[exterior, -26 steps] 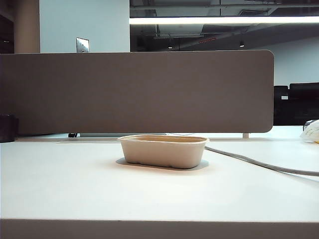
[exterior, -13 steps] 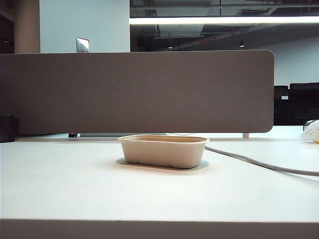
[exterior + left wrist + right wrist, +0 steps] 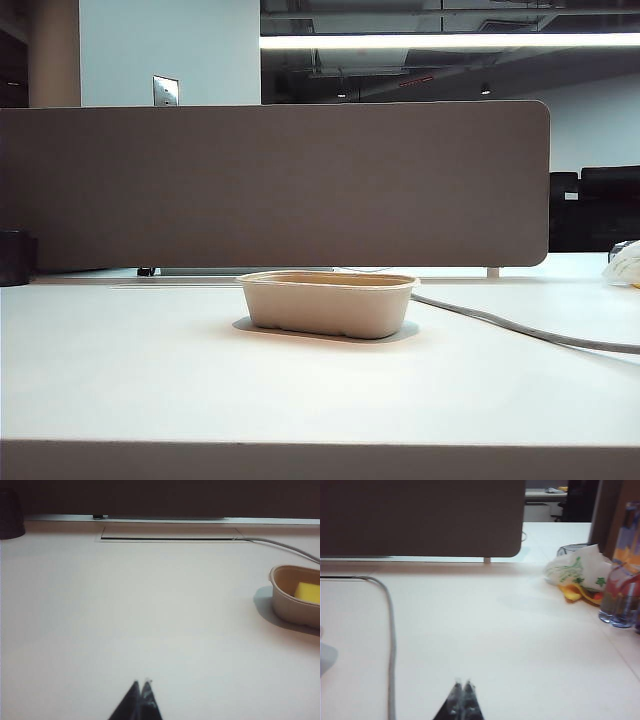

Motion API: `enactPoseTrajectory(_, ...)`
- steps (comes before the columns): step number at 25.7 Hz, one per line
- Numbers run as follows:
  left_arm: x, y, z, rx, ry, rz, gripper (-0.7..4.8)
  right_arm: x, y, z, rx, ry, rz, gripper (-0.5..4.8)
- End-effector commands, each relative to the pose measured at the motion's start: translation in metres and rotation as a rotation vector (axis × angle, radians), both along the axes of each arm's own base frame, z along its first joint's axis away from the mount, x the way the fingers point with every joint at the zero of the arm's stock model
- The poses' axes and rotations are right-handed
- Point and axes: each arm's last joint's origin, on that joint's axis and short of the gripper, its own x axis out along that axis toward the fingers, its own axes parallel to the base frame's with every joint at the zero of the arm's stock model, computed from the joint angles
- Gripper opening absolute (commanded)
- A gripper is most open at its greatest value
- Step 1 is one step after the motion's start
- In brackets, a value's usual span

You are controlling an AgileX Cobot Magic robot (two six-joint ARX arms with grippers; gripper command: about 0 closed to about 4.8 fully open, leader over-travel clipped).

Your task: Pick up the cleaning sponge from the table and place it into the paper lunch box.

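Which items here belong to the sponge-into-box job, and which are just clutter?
Job: cleaning sponge, already inside the paper lunch box; table; left gripper and right gripper, both shut, empty.
Clutter: grey cable, divider panel, plastic bag, bottle.

paper lunch box [image 3: 295, 602] cut by edge | cleaning sponge [image 3: 307, 592] partly hidden

The counter [image 3: 150, 380] is smooth, matt white. The box [image 3: 328, 305] looks like matt beige pulp paper with a rolled rim; the sponge [image 3: 308, 592] inside it is yellow foam. The divider [image 3: 280, 185] is matt grey-brown, cloth-like. Ahead of the right end effector [image 3: 460, 684], a smooth grey cable [image 3: 391, 630] and a crinkled plastic bag [image 3: 575, 570].
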Motion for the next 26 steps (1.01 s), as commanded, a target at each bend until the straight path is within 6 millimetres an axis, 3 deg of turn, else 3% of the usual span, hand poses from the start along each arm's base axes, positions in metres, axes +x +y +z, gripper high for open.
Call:
enactPoseTrajectory(1, 0.0002, 0.0, 0.001, 0.0, -0.008, -0.002, -0.05, -0.0001, 0.0004, 0.0017, 0.001, -0.016, 0.016, -0.08)
enactPoseTrajectory(26, 0.0002, 0.0, 0.001, 0.0, -0.008, -0.002, -0.05, -0.0001, 0.0008, 0.0014, -0.003, -0.013, 0.032, -0.08)
